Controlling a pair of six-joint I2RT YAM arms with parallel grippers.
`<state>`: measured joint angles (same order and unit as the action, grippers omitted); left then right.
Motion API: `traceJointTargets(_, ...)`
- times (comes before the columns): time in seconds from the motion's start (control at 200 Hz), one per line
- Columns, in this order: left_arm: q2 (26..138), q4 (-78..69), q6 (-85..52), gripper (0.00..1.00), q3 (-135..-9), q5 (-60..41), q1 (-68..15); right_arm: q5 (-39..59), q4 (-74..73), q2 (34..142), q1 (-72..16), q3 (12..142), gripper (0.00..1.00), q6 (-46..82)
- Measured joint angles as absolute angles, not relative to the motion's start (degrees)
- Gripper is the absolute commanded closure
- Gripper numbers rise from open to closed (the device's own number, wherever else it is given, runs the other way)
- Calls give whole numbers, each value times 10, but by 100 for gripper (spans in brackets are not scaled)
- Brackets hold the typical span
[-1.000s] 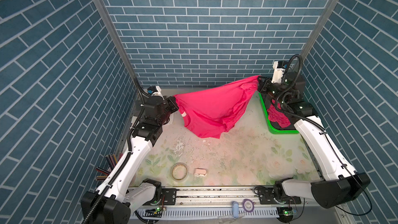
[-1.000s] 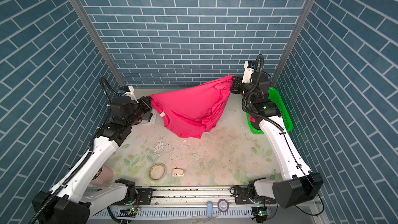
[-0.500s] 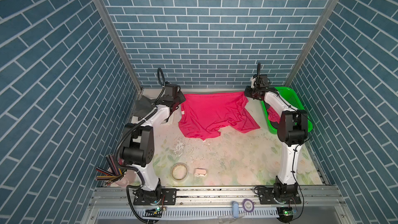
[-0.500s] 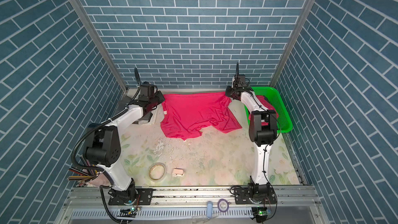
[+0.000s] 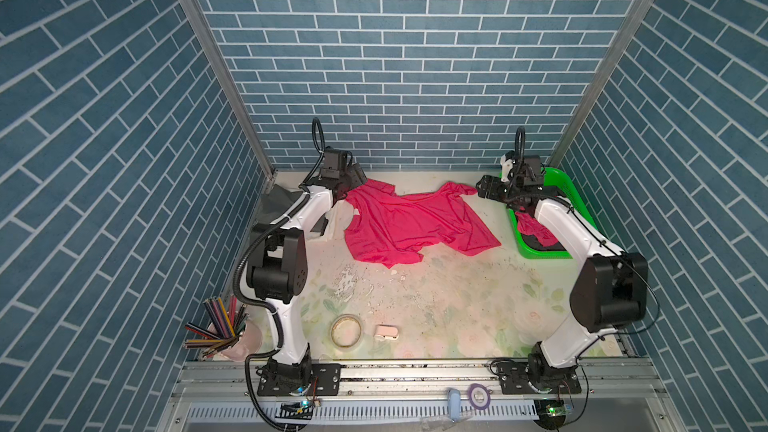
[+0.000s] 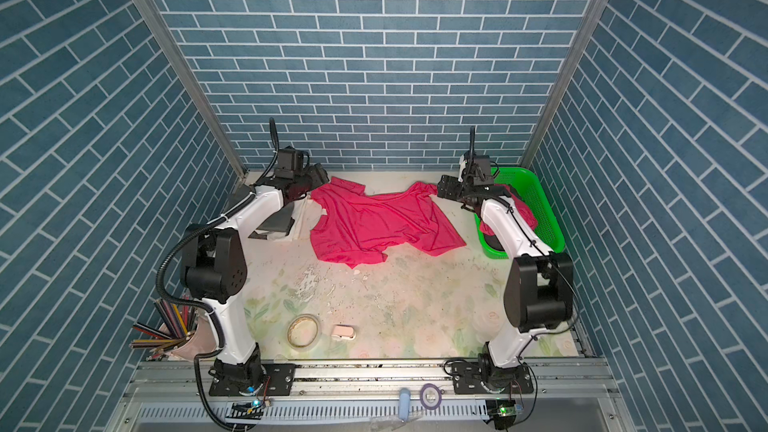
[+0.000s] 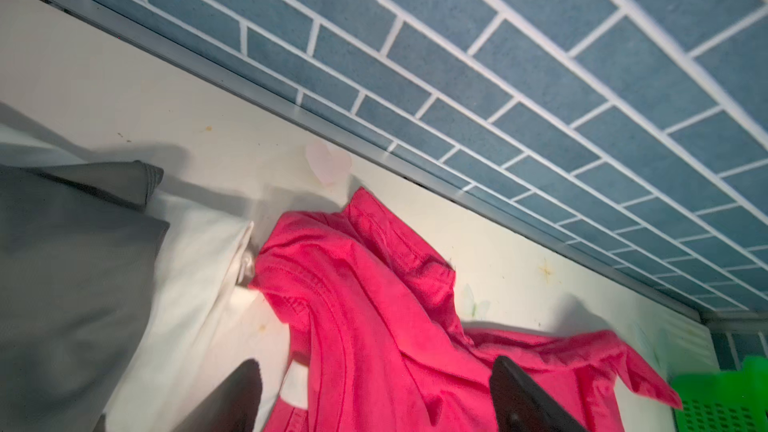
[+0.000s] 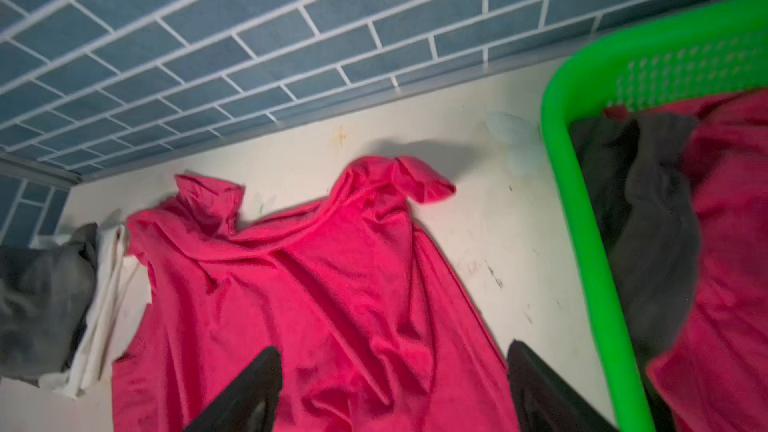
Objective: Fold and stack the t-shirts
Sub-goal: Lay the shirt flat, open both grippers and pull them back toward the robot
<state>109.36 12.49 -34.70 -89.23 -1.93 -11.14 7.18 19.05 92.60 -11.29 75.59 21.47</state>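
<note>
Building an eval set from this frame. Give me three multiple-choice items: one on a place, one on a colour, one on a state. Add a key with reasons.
1. Where is the green basket?
A. far right corner of the table
B. near left corner
C. centre

2. What colour is the shirt spread mid-table?
A. orange
B. magenta-pink
C. blue

3. How do the jaws of the left gripper and right gripper stand?
A. both shut on the shirt
B. both open, holding nothing
C. only the left open

Key:
1 A, it sits by the back wall on the right in both top views.
2 B, it is pink in every view.
3 B, each wrist view shows jaws wide apart, with the cloth slack.
</note>
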Motion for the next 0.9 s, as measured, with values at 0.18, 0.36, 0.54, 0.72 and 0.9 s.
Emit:
traceJointTargets(0.18, 958, 84, -373, 12, -760, -70, -130, 16, 157, 837, -123, 549, 26, 263)
traceJointTargets(0.36, 860, 19, -408, 12, -632, -119, -186, 9, 115, 832, -122, 426, 28, 329)
traceJointTargets(0.54, 835, 1, -435, 12, -524, -150, -226, 22, 53, 864, -122, 413, 27, 383)
traceJointTargets(0.72, 804, 1, -457, 12, -477, -169, -239, 31, -22, 898, -122, 413, 32, 443)
traceJointTargets(0.9, 775, -8, -475, 12, -451, -190, -243, 33, -89, 929, -129, 408, 39, 500)
